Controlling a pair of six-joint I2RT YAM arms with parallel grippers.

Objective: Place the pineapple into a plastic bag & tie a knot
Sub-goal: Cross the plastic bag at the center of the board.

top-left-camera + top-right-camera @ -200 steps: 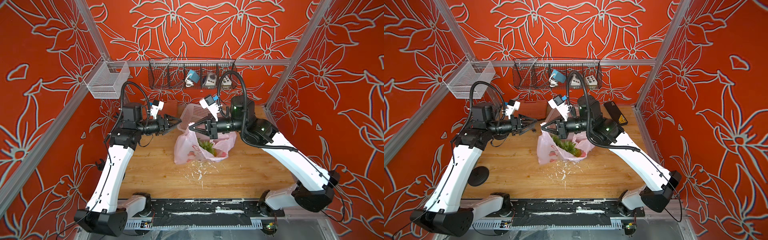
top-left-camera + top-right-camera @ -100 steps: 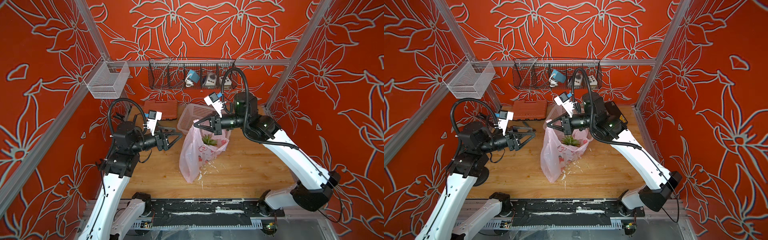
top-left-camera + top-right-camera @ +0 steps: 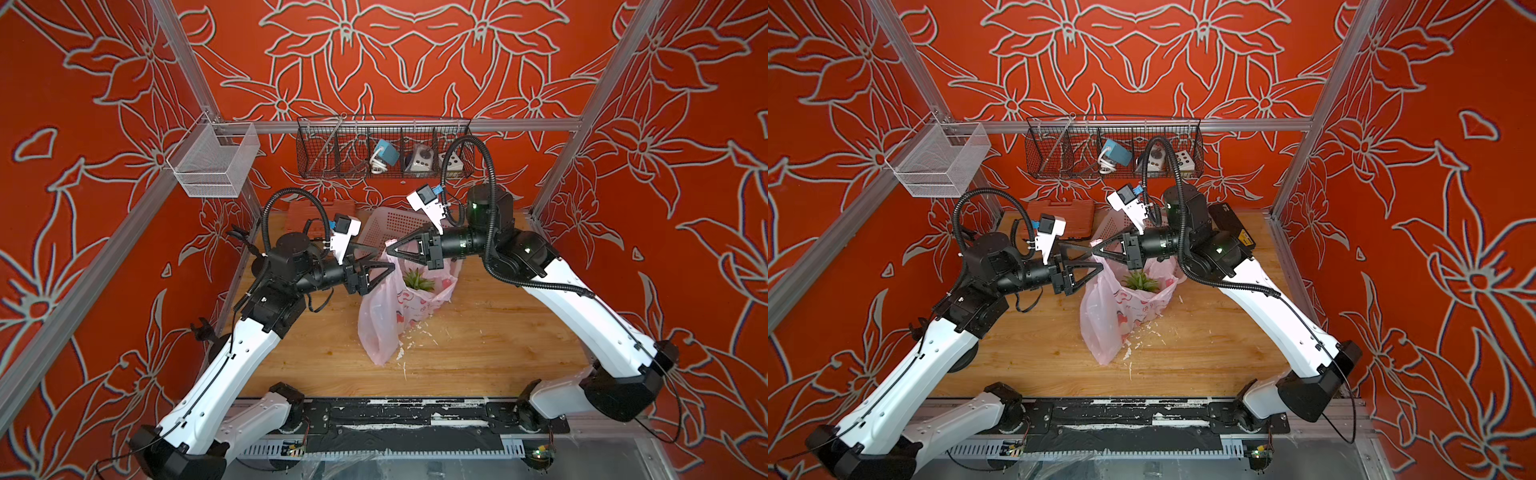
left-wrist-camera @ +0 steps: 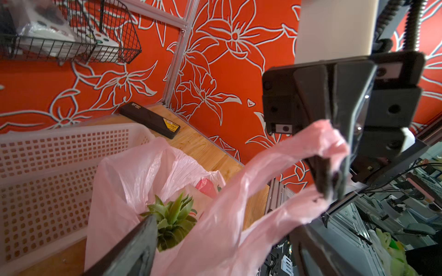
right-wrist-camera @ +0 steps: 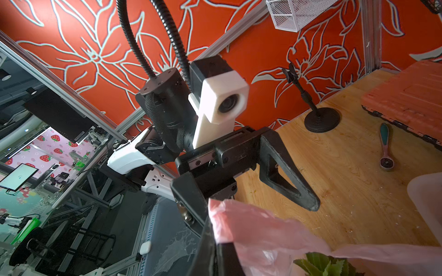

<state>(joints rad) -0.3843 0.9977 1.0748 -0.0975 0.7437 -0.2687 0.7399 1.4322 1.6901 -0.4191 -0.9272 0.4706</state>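
Since a moment ago the left arm has swung back in toward the bag, and its jaws have spread wide.

In both top views the right gripper (image 3: 388,250) is clamped shut on one handle, holding it up while the plastic bag (image 3: 384,316) rests on the wooden table (image 3: 490,332). The pineapple (image 3: 417,280) sits inside, just below that gripper. The left gripper (image 3: 1096,259) stands open and empty, tips nearly meeting the right one's.

Left wrist view: the pink handle loop (image 4: 311,143) drapes over the right gripper's pinched fingers (image 4: 327,184), with the pineapple crown (image 4: 172,215) between the left fingers.

Right wrist view: the left gripper's fingers (image 5: 287,176) hang spread right beside the handle (image 5: 239,222).

No knot yet. My take: find the free handle first, close on film only, then cross the two handles slowly. It's thin stuff and tears easily.
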